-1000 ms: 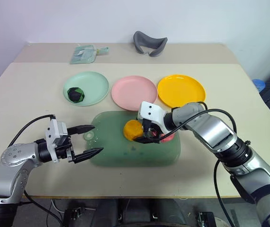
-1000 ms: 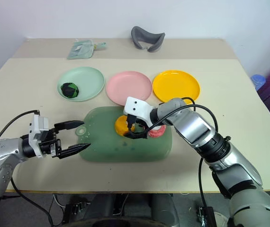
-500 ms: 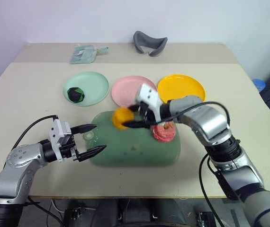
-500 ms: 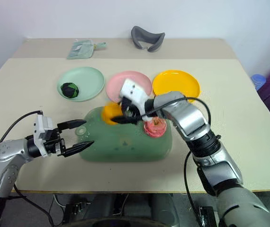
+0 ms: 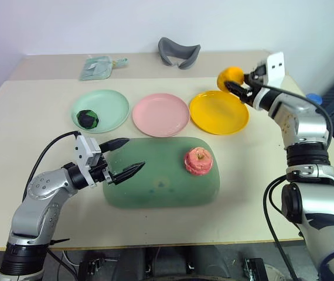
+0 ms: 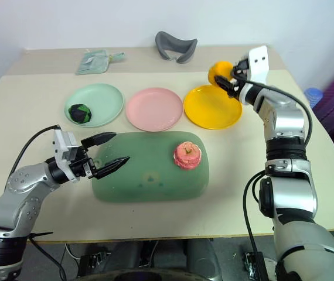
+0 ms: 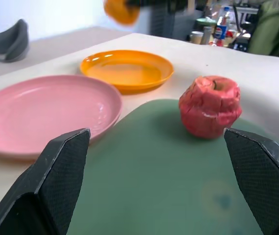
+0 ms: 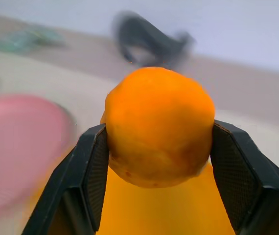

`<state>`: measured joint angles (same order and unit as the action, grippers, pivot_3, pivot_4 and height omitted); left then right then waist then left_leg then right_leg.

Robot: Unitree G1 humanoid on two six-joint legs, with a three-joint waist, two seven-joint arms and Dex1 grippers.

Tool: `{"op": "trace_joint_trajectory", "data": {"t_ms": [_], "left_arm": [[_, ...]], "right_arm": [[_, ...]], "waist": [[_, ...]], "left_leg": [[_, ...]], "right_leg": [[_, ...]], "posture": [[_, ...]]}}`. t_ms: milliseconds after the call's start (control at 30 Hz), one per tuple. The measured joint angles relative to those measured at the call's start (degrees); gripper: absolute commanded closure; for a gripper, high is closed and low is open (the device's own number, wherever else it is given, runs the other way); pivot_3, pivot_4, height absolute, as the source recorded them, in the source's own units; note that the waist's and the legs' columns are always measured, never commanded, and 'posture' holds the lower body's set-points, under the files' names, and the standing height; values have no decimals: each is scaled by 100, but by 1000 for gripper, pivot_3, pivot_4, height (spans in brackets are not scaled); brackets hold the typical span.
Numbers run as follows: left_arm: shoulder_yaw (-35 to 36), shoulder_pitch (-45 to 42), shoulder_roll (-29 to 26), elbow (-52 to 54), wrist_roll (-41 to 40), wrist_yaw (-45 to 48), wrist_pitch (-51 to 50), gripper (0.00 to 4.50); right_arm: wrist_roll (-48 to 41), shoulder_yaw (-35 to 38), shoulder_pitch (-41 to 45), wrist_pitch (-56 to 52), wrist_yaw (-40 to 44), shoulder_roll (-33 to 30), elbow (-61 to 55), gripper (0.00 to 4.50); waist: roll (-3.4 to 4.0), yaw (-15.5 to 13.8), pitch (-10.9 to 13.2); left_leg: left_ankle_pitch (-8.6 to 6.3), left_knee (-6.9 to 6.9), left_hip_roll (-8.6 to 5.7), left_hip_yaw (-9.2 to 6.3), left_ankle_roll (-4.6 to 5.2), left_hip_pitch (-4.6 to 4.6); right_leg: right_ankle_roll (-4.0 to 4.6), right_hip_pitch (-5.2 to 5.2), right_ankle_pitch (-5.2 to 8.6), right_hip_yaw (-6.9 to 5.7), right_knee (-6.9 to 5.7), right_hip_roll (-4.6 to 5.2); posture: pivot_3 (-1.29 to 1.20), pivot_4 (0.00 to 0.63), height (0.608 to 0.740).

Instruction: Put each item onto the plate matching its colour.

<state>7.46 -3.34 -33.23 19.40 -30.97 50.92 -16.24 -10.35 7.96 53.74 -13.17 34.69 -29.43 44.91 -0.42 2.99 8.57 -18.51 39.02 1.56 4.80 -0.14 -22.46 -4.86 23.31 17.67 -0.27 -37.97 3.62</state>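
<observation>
My right gripper point(image 5: 235, 83) is shut on the orange lumpy fruit point(image 5: 229, 76), holding it in the air over the far rim of the yellow-orange plate point(image 5: 218, 112); in the right wrist view the fruit point(image 8: 158, 126) sits between both black fingers point(image 8: 91, 176). The pink-red apple point(image 5: 198, 161) stands on the big green tray point(image 5: 155, 181). A dark green-black ball point(image 5: 88, 118) lies on the mint green plate point(image 5: 102, 105). The pink plate point(image 5: 160, 114) is bare. My left gripper point(image 5: 135, 153) is open and level over the tray's left end, pointing toward the apple point(image 7: 209, 105).
A grey curved object point(image 5: 179, 51) and a teal packet point(image 5: 99, 66) lie at the table's far side. The three plates stand in a row behind the tray. A blue object point(image 5: 312, 98) shows past the table's right edge.
My right gripper took the orange fruit off the tray, lifted it and swung it right and away to the yellow-orange plate. The left gripper edged right over the tray, staying open.
</observation>
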Motion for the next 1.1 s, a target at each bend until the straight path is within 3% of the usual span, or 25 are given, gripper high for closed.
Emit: {"op": "trace_joint_trajectory", "data": {"t_ms": [200, 333, 500, 633, 933, 1100], "left_arm": [[29, 35, -123, 45, -20, -11, -83, 0], [36, 50, -151, 67, -47, -24, -89, 0], [35, 77, -152, 143, -83, -29, -106, 0], [33, 82, -191, 148, -121, 46, -130, 0], [32, 36, -449, 149, -250, 475, -245, 0], [3, -90, -533, 130, -336, 722, -251, 0]], "right_arm": [[108, -51, 0, 501, 84, 237, 896, 2064], [101, -49, 0, 519, 201, 242, 933, 267], [66, -30, -147, 477, 224, 228, 597, 118], [-197, 23, -770, -96, 452, 30, -795, 118], [-2061, 283, -3494, -2332, 1620, -930, -5472, 118], [-2819, 415, -4096, -3042, 1727, -1108, -6473, 118]], "waist": [[6, -9, 4], [7, -58, 5], [7, -54, 5], [7, -78, 5], [7, -184, 5], [7, -207, 4]], "left_leg": [[0, 4, -1, 1, 0, -1], [0, 9, -2, 0, 0, -1], [0, 9, -2, -2, 0, -1], [0, 9, -2, -4, 0, -1], [-16, 6, -1, -13, 27, 3], [-17, 9, -1, -18, 30, 8]], "right_leg": [[0, -1, 0, 1, -2, 2], [-1, -5, 0, 1, -2, 4], [-1, -5, 0, 1, -2, 5], [-1, -5, 0, 1, -2, 6], [-1, -15, 0, -1, 3, 7], [-1, -20, 0, -1, 2, 7]], "posture": [[0, 150, 740], [0, 150, 740], [0, 150, 740], [0, 150, 740], [0, 150, 740], [0, 150, 740]]}}
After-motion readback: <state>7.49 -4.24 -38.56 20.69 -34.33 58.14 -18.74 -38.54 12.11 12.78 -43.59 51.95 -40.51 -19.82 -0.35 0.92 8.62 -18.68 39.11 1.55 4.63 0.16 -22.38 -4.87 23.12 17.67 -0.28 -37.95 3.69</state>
